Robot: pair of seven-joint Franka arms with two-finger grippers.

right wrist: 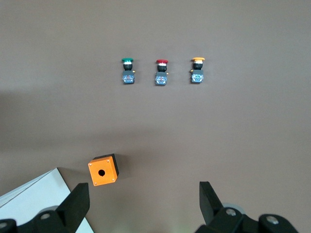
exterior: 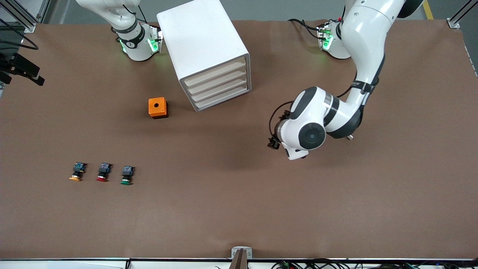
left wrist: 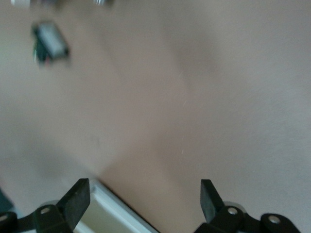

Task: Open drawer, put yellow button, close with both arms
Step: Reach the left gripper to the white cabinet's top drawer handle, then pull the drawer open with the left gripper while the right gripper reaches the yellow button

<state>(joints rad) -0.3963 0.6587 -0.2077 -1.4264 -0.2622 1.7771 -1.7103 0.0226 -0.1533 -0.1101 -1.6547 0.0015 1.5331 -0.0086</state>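
Yellow button (exterior: 76, 172): orange-yellow cap, black body, lying on table.

We see the cabinet (exterior: 204, 48) on the bench (exterior: 336, 209), between the arms' bases, all four drawers shut. The box (exterior: 158, 107) sits beside it, toward the right arm's end. Three buttons (exterior: 101, 172) lie in a row nearer the camera, well apart from the box.

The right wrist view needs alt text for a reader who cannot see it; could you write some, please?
Seen from above the brown table, the open right claw frames three push-buttons in a row: green button, red button, yellow button. An orange box with a round hole sits beside the white cabinet.
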